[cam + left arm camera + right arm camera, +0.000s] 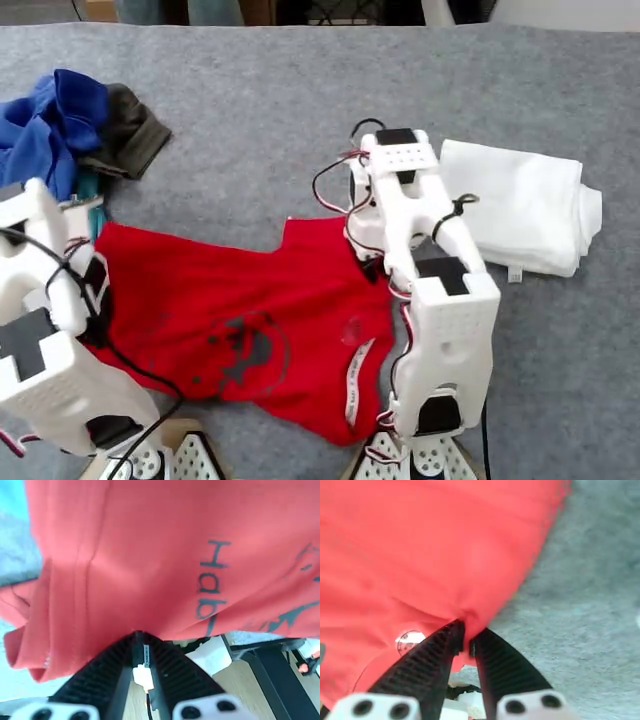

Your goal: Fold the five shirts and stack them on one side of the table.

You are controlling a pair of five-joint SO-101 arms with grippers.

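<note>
Closest to the lens stand two white arms, the left arm (60, 375) at the near left corner and the right arm (450, 310) right of centre, both rising from the near edge of the table (300, 90). A grey felt-like cover runs across the table in the high view. Largest of the clothes is the red shirt (240, 320), which lies spread open between the two arms at the near middle of the table, with a dark print (245, 350) facing up and some creases along its near edge. Next in size is the white shirt (520, 205), folded into a thick rectangle on the right side of the table, just beside the right arm and apart from the red shirt. At the far left lies a crumpled blue shirt (45, 125), with a bunched dark shirt (130, 135) touching its right side. A strip of teal cloth (85, 190) shows just under the blue one, near the left arm. The left hand (136, 636) is closed tight on the red shirt, its two black ribbed fingers (107, 667) pinching a fold near the doubled hem at the shirt's left edge. The right hand (465, 630) is likewise clamped on the red shirt, gripping a gathered bit of cloth at the shirt's right edge, where the grey cover begins just beside it.
</note>
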